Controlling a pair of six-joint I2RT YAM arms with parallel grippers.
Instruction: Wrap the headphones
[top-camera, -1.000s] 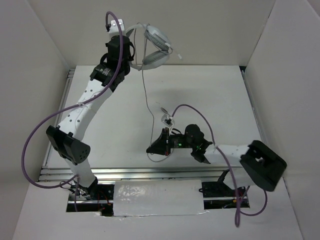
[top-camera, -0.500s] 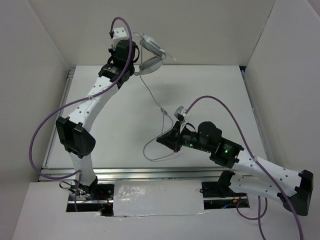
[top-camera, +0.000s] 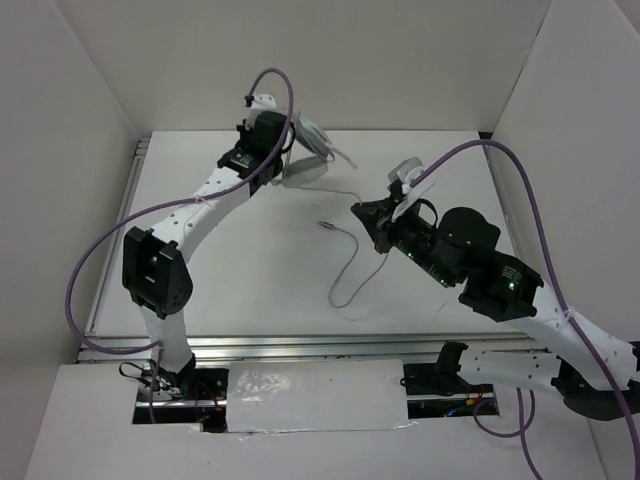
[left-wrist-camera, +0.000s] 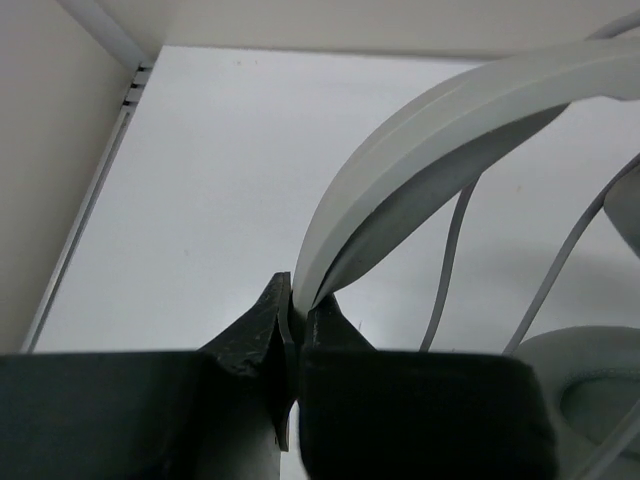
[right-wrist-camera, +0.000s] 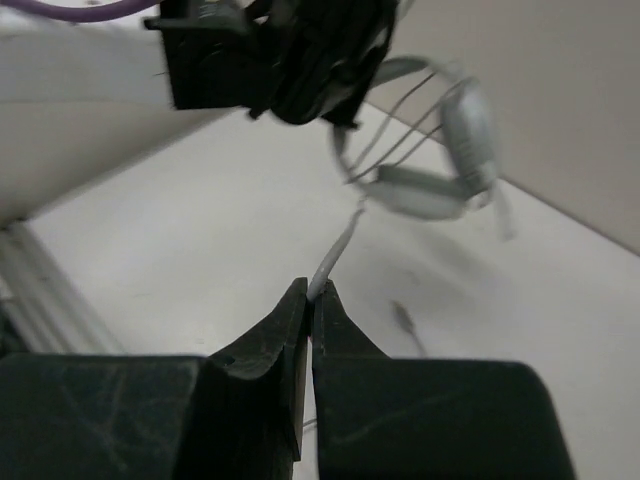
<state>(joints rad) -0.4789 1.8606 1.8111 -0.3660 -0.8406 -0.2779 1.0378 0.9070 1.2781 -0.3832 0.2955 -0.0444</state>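
The light grey-white headphones (top-camera: 312, 140) hang above the far middle of the table. My left gripper (top-camera: 289, 152) is shut on the headband (left-wrist-camera: 450, 120), close up in the left wrist view, where the jaws (left-wrist-camera: 300, 305) pinch its end and an ear cup (left-wrist-camera: 590, 375) shows at the lower right. My right gripper (top-camera: 359, 210) is shut on the thin grey cable (right-wrist-camera: 340, 245), a short way from the headphones (right-wrist-camera: 440, 170). The rest of the cable (top-camera: 345, 280) loops down on the table. Its plug (top-camera: 325, 224) lies free.
White walls stand on the left, back and right of the white table (top-camera: 200, 290). Thick purple cables (top-camera: 85, 270) arc off both arms. A metal rail (top-camera: 300, 345) runs along the near edge. The left arm's black wrist (right-wrist-camera: 280, 60) fills the top of the right wrist view.
My right gripper has moved away from me and to the right with the cable, lifting the loop. My left gripper has moved lower with the headphones.
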